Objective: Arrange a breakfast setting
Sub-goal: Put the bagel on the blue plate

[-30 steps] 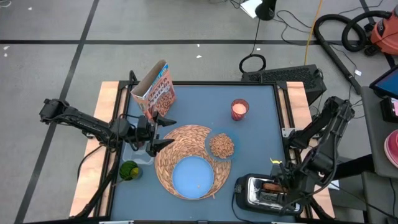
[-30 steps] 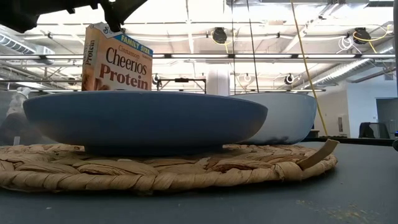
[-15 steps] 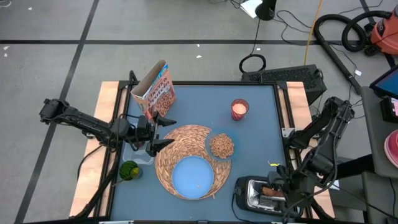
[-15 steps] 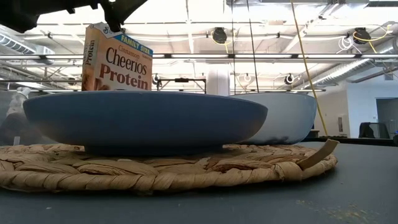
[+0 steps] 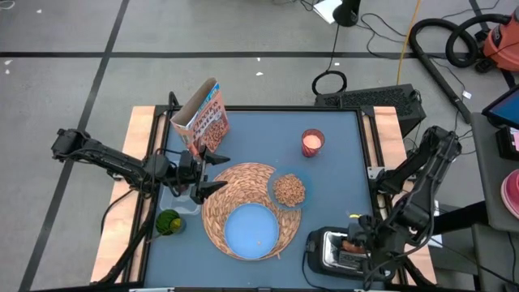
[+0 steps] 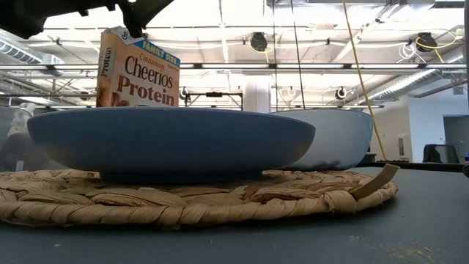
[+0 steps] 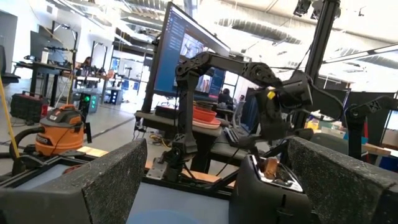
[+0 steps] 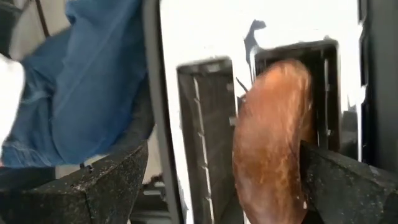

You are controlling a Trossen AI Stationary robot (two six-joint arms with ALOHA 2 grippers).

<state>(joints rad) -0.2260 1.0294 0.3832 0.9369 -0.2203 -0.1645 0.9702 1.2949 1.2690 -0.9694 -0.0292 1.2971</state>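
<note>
right fingers (image 8: 336, 180) spread astride brown bread (image 8: 270, 143) standing on edge in toaster (image 5: 334, 251) slot.

The chrome-and-black toaster (image 5: 324, 253) sits directly under the right claw (image 5: 354, 243); a green object (image 5: 169, 221) lies near the left claw (image 5: 212, 172).

Two dark jointed arms, yellow tag near right wrist, rough black fingers (image 8: 99, 186)

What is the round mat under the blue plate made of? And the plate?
The round mat looks like woven straw or dried grass: tan, twisted, braided strands with a rough matte look. The blue plate seems ceramic, maybe stoneware: smooth, even surface with a soft sheen, though plastic can't be ruled out.
</note>
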